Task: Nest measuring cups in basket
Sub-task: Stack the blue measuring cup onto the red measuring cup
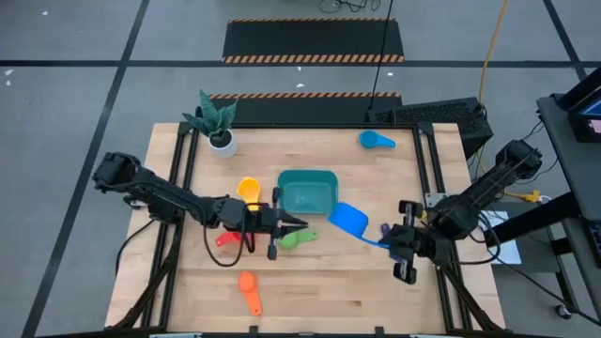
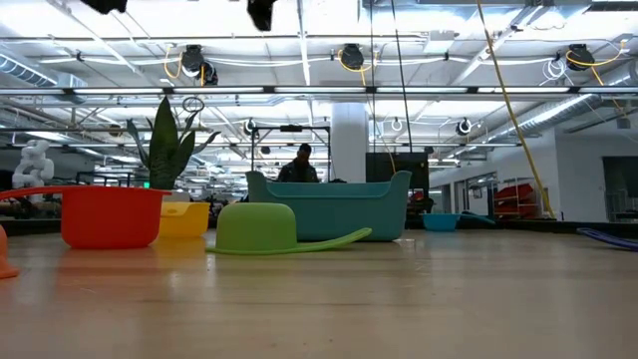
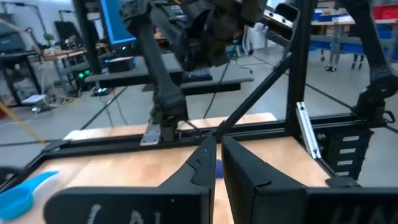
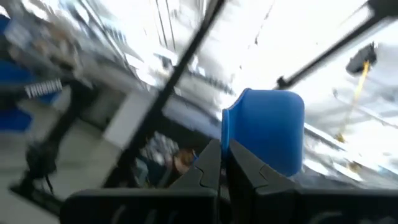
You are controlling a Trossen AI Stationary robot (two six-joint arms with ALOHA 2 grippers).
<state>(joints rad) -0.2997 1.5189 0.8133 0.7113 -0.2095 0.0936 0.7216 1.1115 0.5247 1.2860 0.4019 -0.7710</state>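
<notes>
The right gripper [image 1: 392, 237], jaws clamped on the dark blue plastic measuring cup's [image 1: 349, 220] handle, holds its bowl just right of the teal plastic basket [image 1: 307, 192], handle pointing away from it. The left gripper [image 1: 299, 225], jaws together and empty, hovers just below the basket.

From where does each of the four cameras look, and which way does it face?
High: overhead, facing down; both arms, teal basket.
Low: table height, level; basket, green cup; gripper partly visible at top edge.
Left wrist: past shut left gripper toward the right arm.
Right wrist: right gripper shut on dark blue cup.
High and low share the basket.
</notes>
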